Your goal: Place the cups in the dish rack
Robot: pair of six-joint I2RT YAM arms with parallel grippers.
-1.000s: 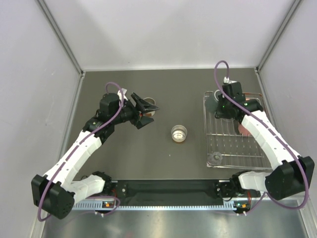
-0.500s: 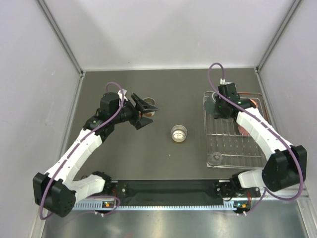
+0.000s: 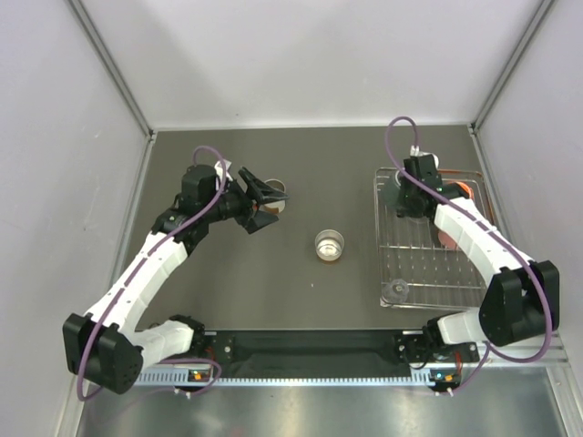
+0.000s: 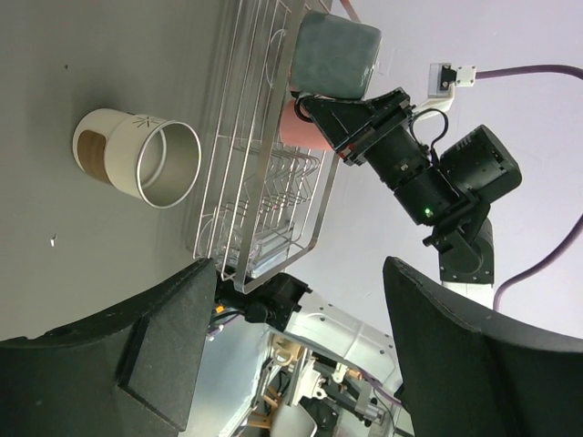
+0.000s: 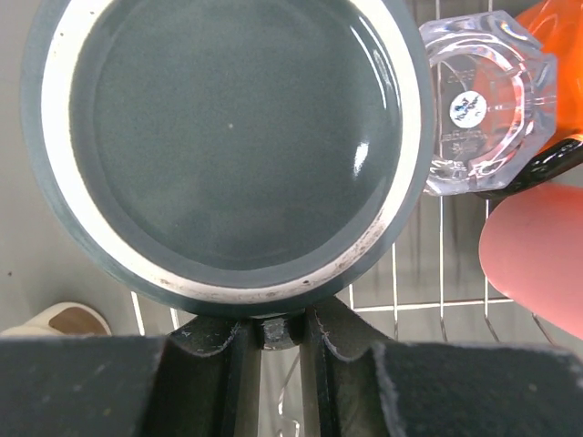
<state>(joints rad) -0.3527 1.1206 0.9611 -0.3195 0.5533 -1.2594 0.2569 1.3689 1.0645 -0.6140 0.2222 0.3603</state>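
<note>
Okay, right gripper (image 5: 273,330) is clamped on the green cup (image 4: 335,56), held over the far-left corner of the rack (image 3: 380,255). A clear cup (image 5: 483,100), orange cup (image 5: 556,36) and pink cup (image 5: 537,264) sit beside it. Left gripper (image 3: 271,208) has jaws wide, hovering by a tan cup (image 3: 276,192) on the table (image 3: 273,291). A steel-lined cup (image 3: 330,244) stands mid-table.

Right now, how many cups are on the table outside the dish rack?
2. A steel-lined cup stands upright mid-table. A second cup is at the open left fingers, partly hidden by them. No others show, though the arms could hide one.
</note>
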